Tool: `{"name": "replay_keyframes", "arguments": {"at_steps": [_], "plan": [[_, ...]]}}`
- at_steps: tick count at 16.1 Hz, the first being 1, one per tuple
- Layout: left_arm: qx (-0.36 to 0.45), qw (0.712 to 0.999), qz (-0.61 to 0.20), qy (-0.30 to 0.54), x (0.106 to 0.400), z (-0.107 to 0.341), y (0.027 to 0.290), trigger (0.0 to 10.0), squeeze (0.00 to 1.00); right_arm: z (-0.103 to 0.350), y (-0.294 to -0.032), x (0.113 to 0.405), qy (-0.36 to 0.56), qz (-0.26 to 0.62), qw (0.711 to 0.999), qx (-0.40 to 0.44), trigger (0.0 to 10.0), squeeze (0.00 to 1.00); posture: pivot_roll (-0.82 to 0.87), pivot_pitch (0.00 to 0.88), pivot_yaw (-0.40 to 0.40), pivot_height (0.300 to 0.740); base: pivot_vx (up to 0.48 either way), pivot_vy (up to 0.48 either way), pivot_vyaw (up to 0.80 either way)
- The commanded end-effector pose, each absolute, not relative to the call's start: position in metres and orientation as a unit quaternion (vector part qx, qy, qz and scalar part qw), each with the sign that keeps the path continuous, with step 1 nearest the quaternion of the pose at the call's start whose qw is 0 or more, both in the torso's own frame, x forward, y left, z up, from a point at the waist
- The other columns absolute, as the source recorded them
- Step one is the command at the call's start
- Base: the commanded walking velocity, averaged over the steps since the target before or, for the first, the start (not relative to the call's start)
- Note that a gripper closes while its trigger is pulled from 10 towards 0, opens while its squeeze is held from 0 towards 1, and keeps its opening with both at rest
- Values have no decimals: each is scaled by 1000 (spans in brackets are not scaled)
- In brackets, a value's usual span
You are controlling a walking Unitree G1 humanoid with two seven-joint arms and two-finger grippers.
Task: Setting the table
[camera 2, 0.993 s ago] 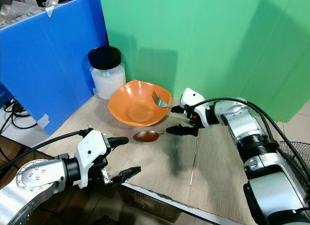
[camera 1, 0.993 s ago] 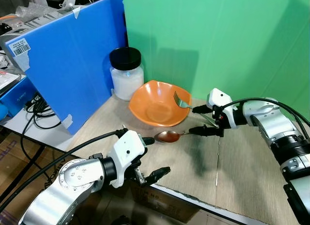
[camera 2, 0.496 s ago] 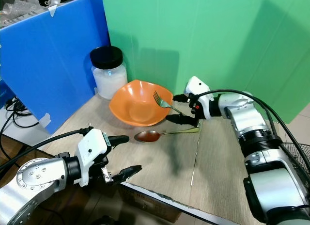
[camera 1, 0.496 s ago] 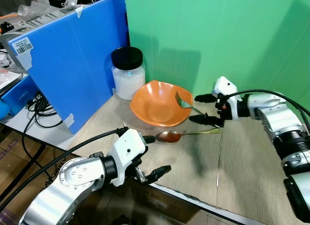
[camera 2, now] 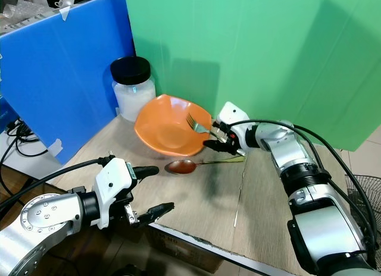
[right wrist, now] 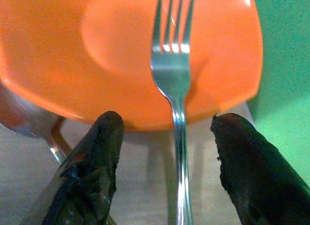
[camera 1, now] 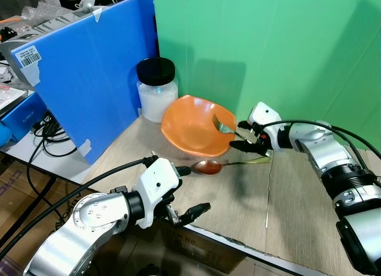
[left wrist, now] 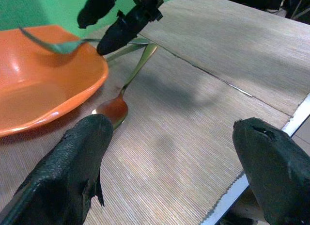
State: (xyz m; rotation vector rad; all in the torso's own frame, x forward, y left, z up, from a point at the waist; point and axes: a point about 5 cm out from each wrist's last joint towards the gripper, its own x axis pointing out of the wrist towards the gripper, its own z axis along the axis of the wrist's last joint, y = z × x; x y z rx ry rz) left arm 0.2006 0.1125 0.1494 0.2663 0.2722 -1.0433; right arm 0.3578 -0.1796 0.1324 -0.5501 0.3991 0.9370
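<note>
Green backdrop behind the surface (camera 1: 297,198). Right hand (camera 1: 245,137), parted, straddles the fork (camera 1: 223,126); its handle runs back between the fingers. Left hand (camera 1: 189,189) gapes, empty.

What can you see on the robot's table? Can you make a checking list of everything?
Surface: wooden table, a seam running across it.
Job's things: orange bowl; fork leaning on its rim; spoon lying beside it.
Clutter: white jar with a black lid.
Grippers: right gripper open around the fork's handle; left gripper open at the near edge.
Cables: black cables hanging left of the table.
Surroundings: blue board, green backdrop.
</note>
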Motion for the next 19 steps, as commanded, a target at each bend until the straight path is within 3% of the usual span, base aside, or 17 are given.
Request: {"name": "replay_keyframes", "arguments": {"at_steps": [1, 4, 6, 10, 19], "plan": [[131, 845, -504, 120, 199, 153, 110, 10000, 0, 138, -178, 362, 184, 439, 837, -269, 0, 0, 78, 0, 10, 740, 0, 0, 0], [131, 845, -504, 121, 200, 153, 111, 10000, 0, 142, -184, 361, 184, 448, 836, -258, 0, 0, 75, 0, 16, 740, 0, 0, 0], [131, 844, -505, 121, 201, 152, 111, 10000, 0, 141, -186, 360, 193, 454, 831, -257, 1176, 0, 73, 0, 18, 740, 0, 0, 0], [132, 843, -506, 122, 201, 151, 111, 10000, 0, 134, -183, 359, 213, 456, 825, -255, 0, 0, 78, 0, 15, 740, 0, 0, 0], [136, 843, -507, 119, 203, 150, 112, 10000, 0, 136, -188, 361, 214, 445, 829, -262, 0, 0, 69, 0, 28, 740, 0, 0, 0]]}}
